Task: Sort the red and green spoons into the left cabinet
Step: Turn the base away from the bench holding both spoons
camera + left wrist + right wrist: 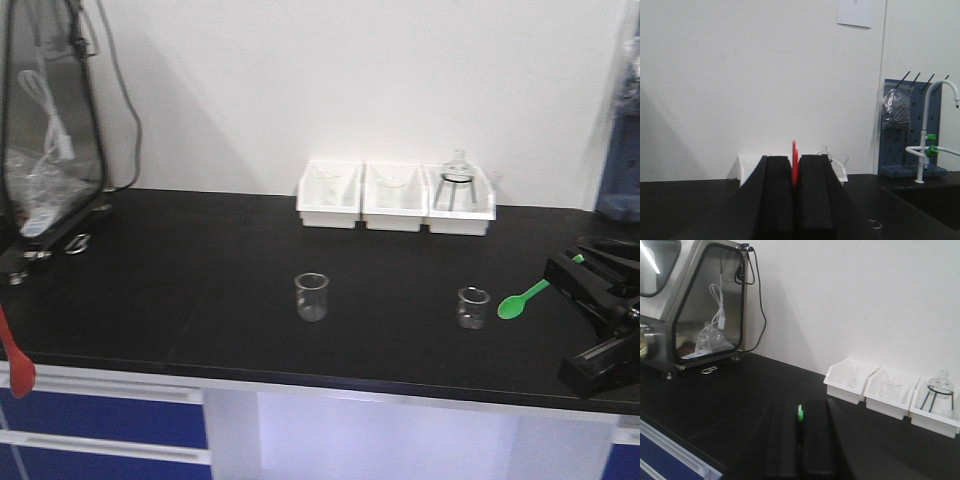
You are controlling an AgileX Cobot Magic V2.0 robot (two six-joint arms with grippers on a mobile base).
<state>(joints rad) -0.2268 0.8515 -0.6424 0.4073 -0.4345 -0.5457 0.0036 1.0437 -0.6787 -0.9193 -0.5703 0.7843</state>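
Note:
The red spoon (15, 360) shows at the bottom left edge of the front view, hanging bowl-down past the counter's front edge. In the left wrist view my left gripper (795, 160) is shut on it, and its red handle (795, 149) sticks up between the black pads. My right gripper (562, 274) is well above the counter at the right, shut on the green spoon (520, 303), whose bowl points left. In the right wrist view a green sliver (800, 413) shows between the shut pads of the right gripper (800, 404). The left cabinet is partly in view.
Two small glass beakers (312, 296) (473, 307) stand mid-counter. Three white bins (395, 195) with glassware line the back wall. A metal box with a glass door (50, 130) stands at the far left. A white faucet (935, 125) and a blue pegboard (907, 130) show in the left wrist view.

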